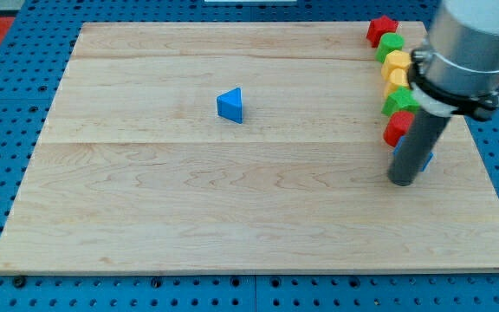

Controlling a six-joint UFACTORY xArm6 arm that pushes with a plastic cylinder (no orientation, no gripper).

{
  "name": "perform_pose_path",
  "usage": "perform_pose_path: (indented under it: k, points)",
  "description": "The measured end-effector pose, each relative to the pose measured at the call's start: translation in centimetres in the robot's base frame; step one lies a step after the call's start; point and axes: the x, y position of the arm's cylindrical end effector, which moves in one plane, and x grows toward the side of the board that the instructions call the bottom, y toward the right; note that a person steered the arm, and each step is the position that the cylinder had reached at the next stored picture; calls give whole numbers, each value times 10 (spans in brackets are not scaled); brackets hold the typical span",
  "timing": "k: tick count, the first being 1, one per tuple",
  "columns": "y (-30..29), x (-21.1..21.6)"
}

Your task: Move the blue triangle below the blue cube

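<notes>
The blue triangle [230,106] lies alone on the wooden board [189,217], a little above the middle and to the left of centre. The blue cube [427,160] is at the view's right, mostly hidden behind my rod; only a blue sliver shows at each side of the rod. My tip [403,181] rests on the board just in front of the blue cube, far to the right of the blue triangle.
A column of blocks runs down the board's right side: a red star [382,29], a green block [392,45], two yellow blocks [397,63], another green block [398,102] and a red block [397,128] next to my rod.
</notes>
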Motion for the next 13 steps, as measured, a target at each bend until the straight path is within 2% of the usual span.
perform_pose_path:
  k: [1,2,4,5,6,7,8,9,12,13]
  points:
    - [-37,-7]
    - [-63,-31]
    - [-100,-107]
    - [-140,-151]
    - [-187,-172]
    - [-225,-165]
    - [-228,-137]
    - [-208,-120]
    - [-124,-116]
    - [-104,-92]
